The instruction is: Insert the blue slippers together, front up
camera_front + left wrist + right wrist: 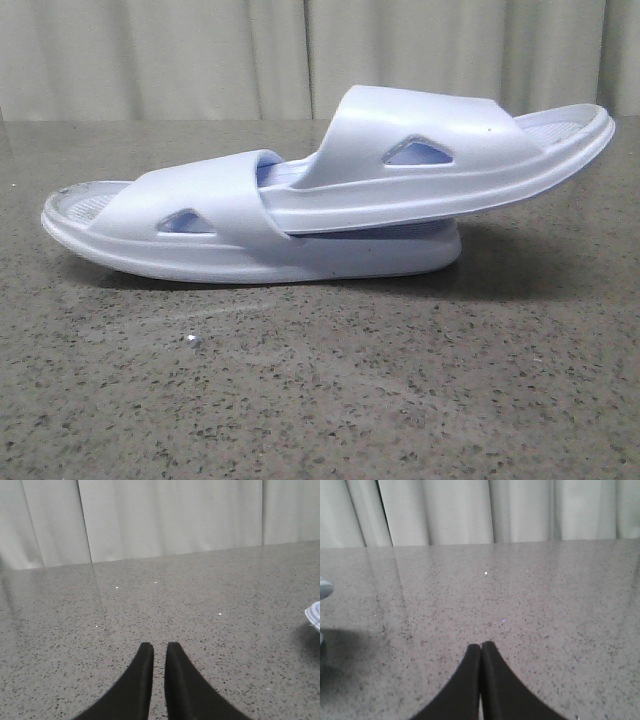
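Note:
The two blue slippers lie pushed together on the table in the front view. The lower slipper (pixel 200 250) rests flat, its open end to the left. The upper slipper (pixel 440 160) has one end tucked under the lower one's strap and slopes up to the right. A sliver of slipper shows in the left wrist view (pixel 314 616) and in the right wrist view (pixel 324 587). My left gripper (pixel 159 647) is empty, its fingers almost together with a narrow gap, well away from the slippers. My right gripper (pixel 481 645) is shut and empty, also away from them. Neither gripper shows in the front view.
The speckled grey stone table (pixel 320 400) stretches around the slippers. A pale curtain (pixel 200 50) hangs behind the table's far edge. A small white speck (pixel 192 341) lies on the table in front of the lower slipper.

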